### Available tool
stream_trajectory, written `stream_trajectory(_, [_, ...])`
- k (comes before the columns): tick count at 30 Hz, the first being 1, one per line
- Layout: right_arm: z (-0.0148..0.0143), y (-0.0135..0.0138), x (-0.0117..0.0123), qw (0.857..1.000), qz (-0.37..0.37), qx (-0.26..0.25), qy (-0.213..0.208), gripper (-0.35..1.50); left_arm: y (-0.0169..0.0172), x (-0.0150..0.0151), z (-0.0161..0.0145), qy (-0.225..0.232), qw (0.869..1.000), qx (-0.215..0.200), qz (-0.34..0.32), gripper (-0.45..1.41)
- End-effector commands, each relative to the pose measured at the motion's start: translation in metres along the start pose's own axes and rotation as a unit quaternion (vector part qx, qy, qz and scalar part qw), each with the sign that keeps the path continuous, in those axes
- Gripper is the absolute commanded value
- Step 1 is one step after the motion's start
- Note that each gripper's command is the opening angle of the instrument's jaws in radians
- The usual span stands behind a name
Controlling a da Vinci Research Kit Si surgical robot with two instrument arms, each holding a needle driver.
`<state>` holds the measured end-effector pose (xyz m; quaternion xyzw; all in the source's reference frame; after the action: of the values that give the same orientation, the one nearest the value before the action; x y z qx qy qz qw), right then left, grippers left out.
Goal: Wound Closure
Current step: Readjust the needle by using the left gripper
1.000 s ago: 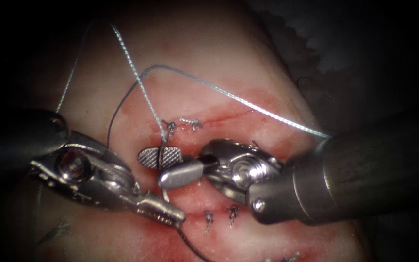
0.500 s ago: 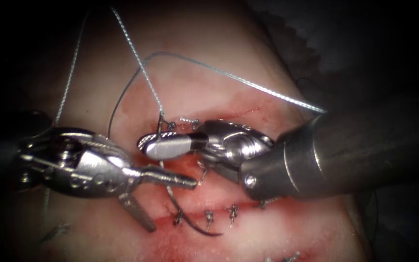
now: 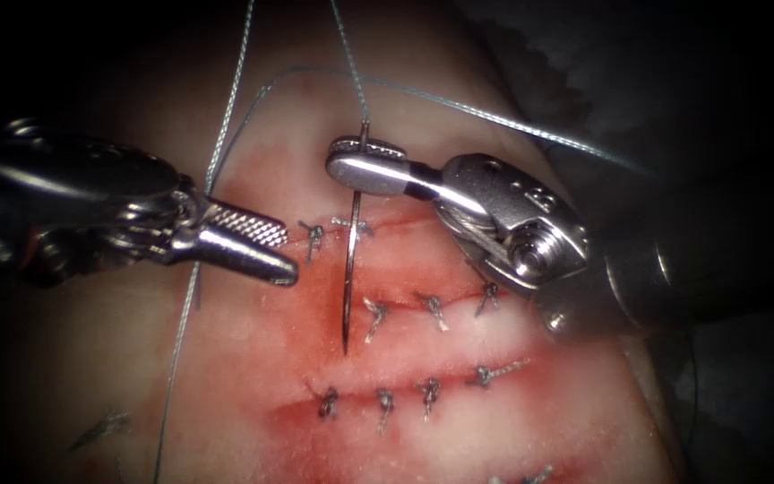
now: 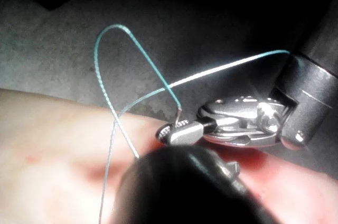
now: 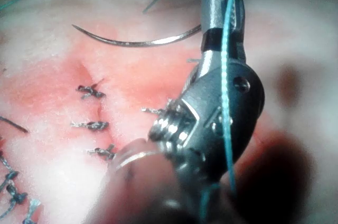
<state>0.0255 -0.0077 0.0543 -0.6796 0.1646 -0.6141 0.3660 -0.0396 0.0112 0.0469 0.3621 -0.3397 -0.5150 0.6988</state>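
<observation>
Right tool: jaws clamped on the needle right up near its thread end, so the needle is out of the tissue and hangs down from the jaws with its tip low over the red patch, just beside the left end of the stitched cuts. The right wrist view has the same thing, jaws pinched on one end and the whole curve lying free above the tissue.

Left tool: sits off to the left of the needle, jaws partly open with nothing between them; a strand runs past behind it, not gripped.

Thread: goes up from the needle's swaged end, another long strand runs off toward the right over the right tool's shaft, and one drops down the left side of the tissue. Left wrist view shows it looping above the right tool's jaws.

Stitches: rows of knotted ones already across the cuts, red fluid around them.
</observation>
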Motion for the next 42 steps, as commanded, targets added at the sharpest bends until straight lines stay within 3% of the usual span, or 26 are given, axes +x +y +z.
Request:
stream_trajectory(1, [0.0004,0.0005,0.0,1.0,-0.019,0.0,0.0,-0.35,0.0011,-0.0007,0.0004,-0.003,0.998,-0.004,-0.059,0.37])
stream_trajectory(2, [0.0007,0.0008,-0.0005,0.999,-0.032,-0.005,-0.004,-0.35,0.0018,-0.0007,0.0005,-0.005,0.993,-0.008,-0.117,0.37])
stream_trajectory(3, [0.001,0.0012,-0.0008,0.998,-0.064,-0.011,-0.018,-0.35,0.0034,-0.0006,0.0012,-0.016,0.984,-0.016,-0.179,0.49])
stream_trajectory(6, [0.0013,0.0018,-0.0006,0.995,-0.096,-0.004,-0.036,-0.35,0.0054,0.0005,0.0025,-0.032,0.973,-0.014,-0.228,0.61])
stream_trajectory(12, [0.0016,0.0021,-0.0004,0.994,-0.1,-0.016,-0.036,-0.35,0.0079,0.0025,0.0056,-0.04,0.969,-0.015,-0.244,0.72])
stream_trajectory(13, [0.0017,0.0021,-0.0004,0.994,-0.099,-0.018,-0.036,-0.35,0.0082,0.003,0.0067,-0.021,0.966,0.003,-0.259,0.72])
stream_trajectory(17, [0.0017,0.0021,-0.0003,0.994,-0.098,-0.021,-0.035,-0.35,0.008,0.0035,0.0075,-0.009,0.961,0.041,-0.273,0.72])
stream_trajectory(19, [0.0018,0.0022,-0.0003,0.994,-0.099,-0.026,-0.035,-0.35,0.0074,0.0036,0.008,-0.01,0.957,0.07,-0.282,0.64])
stream_trajectory(25, [0.002,0.0024,-0.0001,0.994,-0.099,-0.03,-0.035,-0.35,0.0063,0.0039,0.0089,0.003,0.955,0.098,-0.281,0.64])
stream_trajectory(28, [0.002,0.0024,-0.0001,0.994,-0.099,-0.03,-0.035,-0.35,0.006,0.004,0.0091,0.007,0.955,0.1,-0.279,0.49])
stream_trajectory(29, [0.002,0.0024,-0.0001,0.994,-0.099,-0.031,-0.035,-0.35,0.0057,0.0041,0.0093,0.012,0.955,0.109,-0.276,0.12])
stream_trajectory(30, [0.002,0.0024,-0.0001,0.994,-0.099,-0.031,-0.035,-0.35,0.0057,0.0041,0.0093,0.012,0.955,0.109,-0.276,0.12])
stream_trajectory(31, [0.002,0.0024,-0.0001,0.994,-0.099,-0.033,-0.035,-0.35,0.0056,0.0042,0.0093,0.017,0.954,0.119,-0.274,-0.45])
stream_trajectory(35, [0.002,0.0024,-0.0001,0.994,-0.099,-0.034,-0.035,-0.35,0.0049,0.0042,0.0091,0.027,0.948,0.131,-0.29,-0.45])
stream_trajectory(36, [0.002,0.0023,-0.0002,0.995,-0.087,-0.035,-0.036,0.37,0.0048,0.0042,0.0089,0.023,0.936,0.126,-0.327,-0.45])
stream_trajectory(37, [0.0019,0.0022,-0.0002,0.995,-0.084,-0.035,-0.036,0.57,0.0049,0.0042,0.0088,0.021,0.931,0.118,-0.345,-0.45])
stream_trajectory(38, [0.0019,0.0022,-0.0003,0.995,-0.084,-0.035,-0.036,0.73,0.0049,0.0042,0.0088,0.016,0.927,0.113,-0.356,-0.45])
stream_trajectory(42, [0.0018,0.0022,-0.0004,0.995,-0.08,-0.036,-0.037,0.89,0.005,0.0043,0.0087,0.013,0.921,0.101,-0.376,-0.45])
